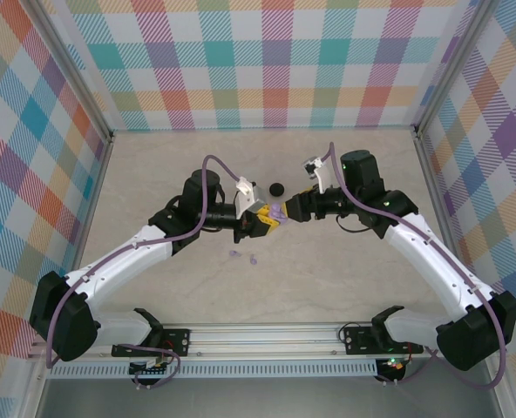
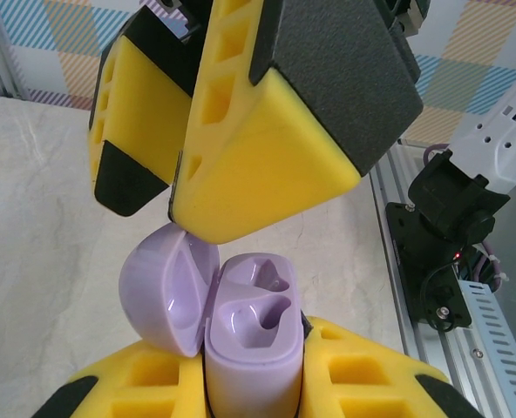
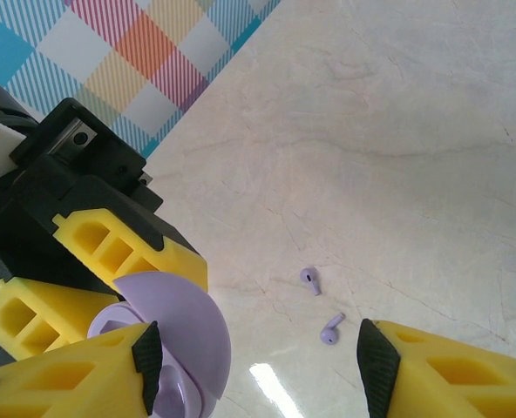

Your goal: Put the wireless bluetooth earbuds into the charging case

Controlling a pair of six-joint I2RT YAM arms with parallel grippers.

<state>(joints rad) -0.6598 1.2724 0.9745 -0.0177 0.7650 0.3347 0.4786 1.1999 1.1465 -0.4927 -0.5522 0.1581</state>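
Observation:
A pale lavender charging case (image 2: 249, 348) stands upright between my left gripper's (image 2: 254, 387) yellow fingers, which are shut on its base. Its lid (image 2: 166, 292) hangs open to the left and both hollows are empty. My right gripper (image 3: 258, 366) hovers open just over the case, one yellow finger (image 2: 267, 165) resting against the lid's upper edge. Two lavender earbuds (image 3: 310, 279) (image 3: 330, 330) lie loose on the table, apart from each other. From above, both grippers (image 1: 269, 218) (image 1: 295, 209) meet at mid-table around the case (image 1: 278, 212), with the earbuds (image 1: 234, 253) (image 1: 254, 259) just in front.
A small round black thing (image 1: 276, 186) sits on the marble table just behind the grippers. Plaid walls enclose the back and both sides. The aluminium rail (image 1: 267, 331) with the arm bases runs along the near edge.

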